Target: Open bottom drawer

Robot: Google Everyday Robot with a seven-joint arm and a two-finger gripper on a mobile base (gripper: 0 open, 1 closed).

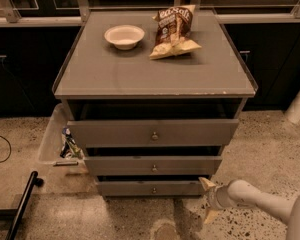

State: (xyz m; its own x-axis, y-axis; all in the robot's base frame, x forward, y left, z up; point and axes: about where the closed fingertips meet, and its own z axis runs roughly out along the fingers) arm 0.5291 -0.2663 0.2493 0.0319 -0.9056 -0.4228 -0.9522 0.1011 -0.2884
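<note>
Camera view looks down on a grey three-drawer cabinet (150, 133) standing on a speckled floor. Its slim grey flat-fronted bottom drawer (130, 188), with a small round metal knob (154, 190), sits lowermost, just above the floor. The white arm's pincer (208, 200) hangs low beside that drawer's right end, its two tan fingertips (206, 183) spread wide and holding nothing; the upper tip may touch the drawer's corner. On the grey surface (115, 76) rest a white round bowl (124, 36) and a brown crinkled snack bag (174, 31).
</note>
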